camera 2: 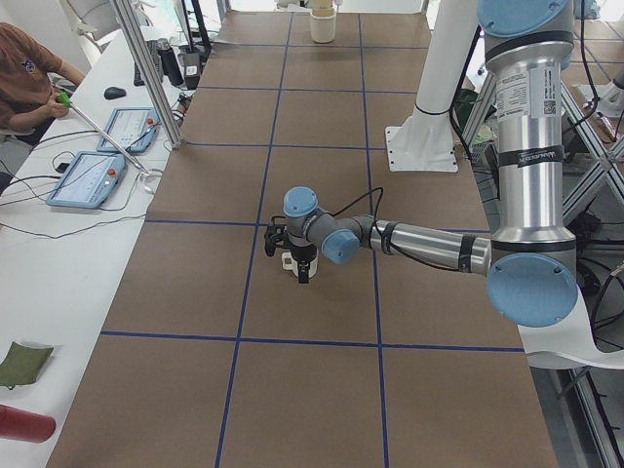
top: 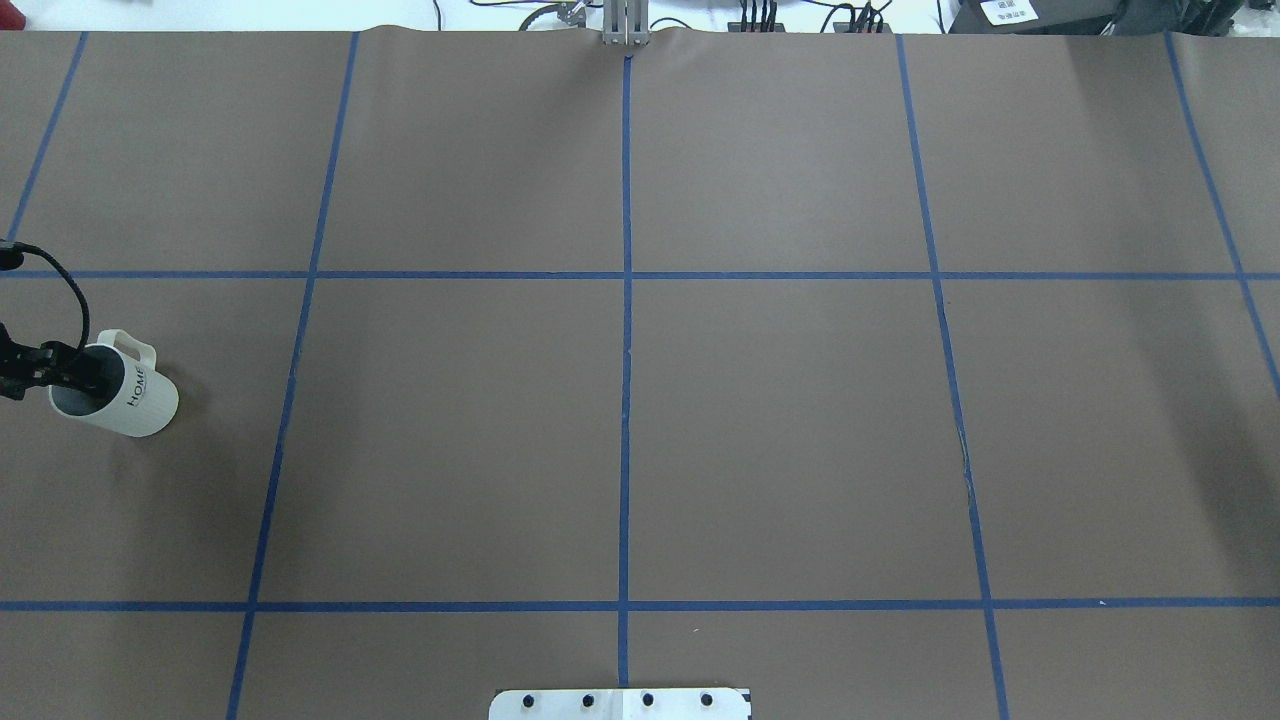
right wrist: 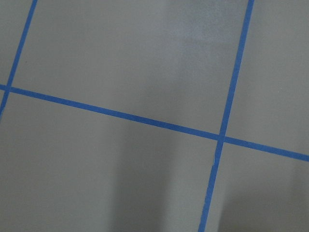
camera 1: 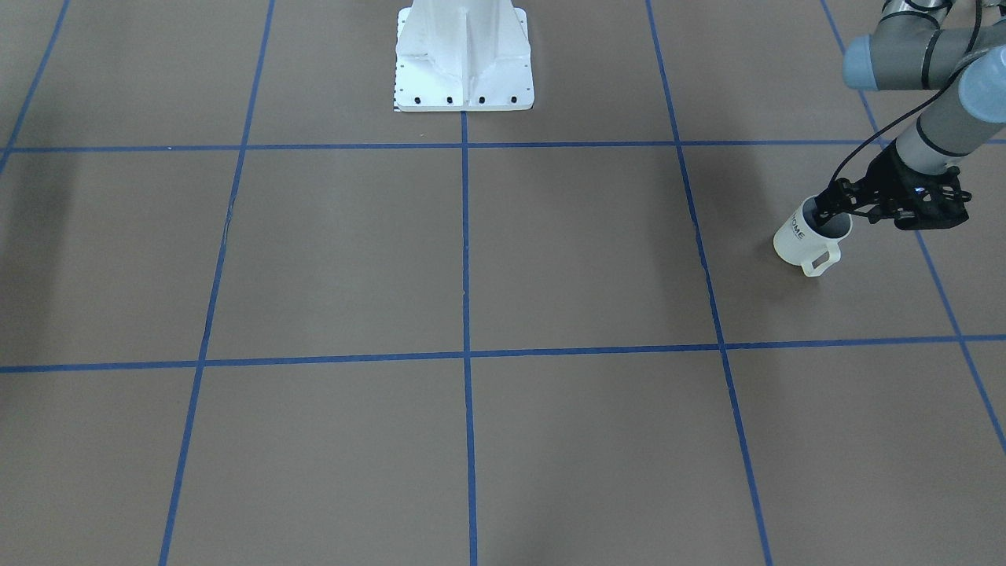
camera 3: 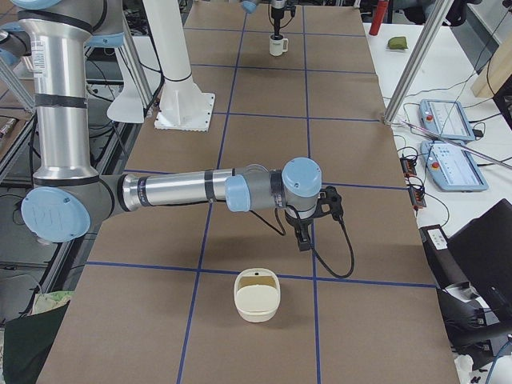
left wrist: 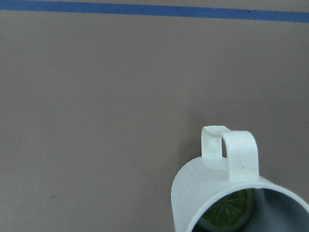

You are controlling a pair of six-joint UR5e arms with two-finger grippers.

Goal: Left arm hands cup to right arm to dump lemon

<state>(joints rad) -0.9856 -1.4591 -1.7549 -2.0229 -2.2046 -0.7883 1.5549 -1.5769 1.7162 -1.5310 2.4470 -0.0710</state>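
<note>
We see the white smooth cup with black "HOME" lettering (camera 1: 795, 240) standing upright on the brown paper-covered table (camera 1: 471, 259). It is close to the table's edge on the robot's left, about midway between the near and far edges. The black two-finger left gripper (camera 1: 824, 211) comes in from that edge and sits on the cup's rim. Its jaws are still wide open at the rim's wall. One finger goes down inside the grey mouth and the other stays outside, so we read them as about to pinch the cup. The squared loop handle (left wrist: 239, 152) points toward the table's far edge, away from the robot's base and clear of the fingers.

Looking into the mouth from the left wrist view, we find the small rounded yellow-green lemon (left wrist: 227, 212). It lies on the cup's bottom, below the jaws and partly hidden by the rim.

The right gripper (camera 3: 302, 234) hangs low over the table toward the edge on the robot's right, well apart from the cup. It shows only in a side view, so we cannot tell how its jaws stand. Beneath its wrist camera lie brown paper and crossing blue tape lines (right wrist: 145, 118). A cream rounded container (camera 3: 256, 296) stands near the right gripper, closer to that right-hand edge.
</note>
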